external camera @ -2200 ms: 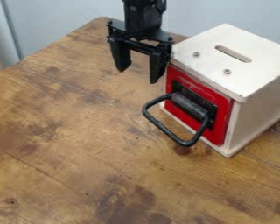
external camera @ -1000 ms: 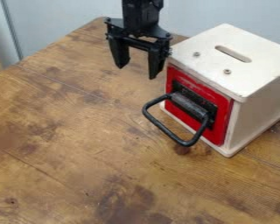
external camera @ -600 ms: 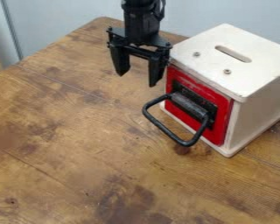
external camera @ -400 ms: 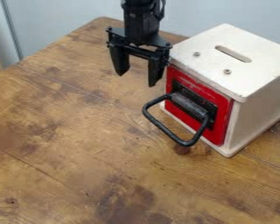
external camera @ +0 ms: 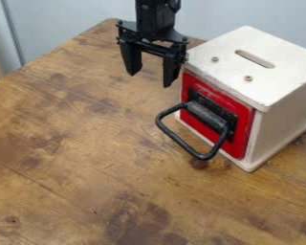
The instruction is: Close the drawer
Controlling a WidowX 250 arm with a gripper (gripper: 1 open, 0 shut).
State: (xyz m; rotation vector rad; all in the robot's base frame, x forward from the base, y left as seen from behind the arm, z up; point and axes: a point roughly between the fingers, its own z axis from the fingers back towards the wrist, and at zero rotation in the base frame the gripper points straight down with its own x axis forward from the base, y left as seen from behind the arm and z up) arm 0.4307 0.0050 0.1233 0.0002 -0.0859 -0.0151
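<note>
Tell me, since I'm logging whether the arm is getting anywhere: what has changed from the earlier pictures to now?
The claw shows at most a tiny shift and holds nothing. The drawer and casing stayed put.

One gripper [external camera: 150, 77] is in view, with two fingers [external camera: 171, 71]. There is one wooden table [external camera: 79, 144] and one cream casing [external camera: 273, 81], which has one slot [external camera: 255, 37] and two screws [external camera: 249, 78] on its top. One red drawer [external camera: 207, 97] shows, with one black wire loop handle [external camera: 182, 144] on its front.
</note>
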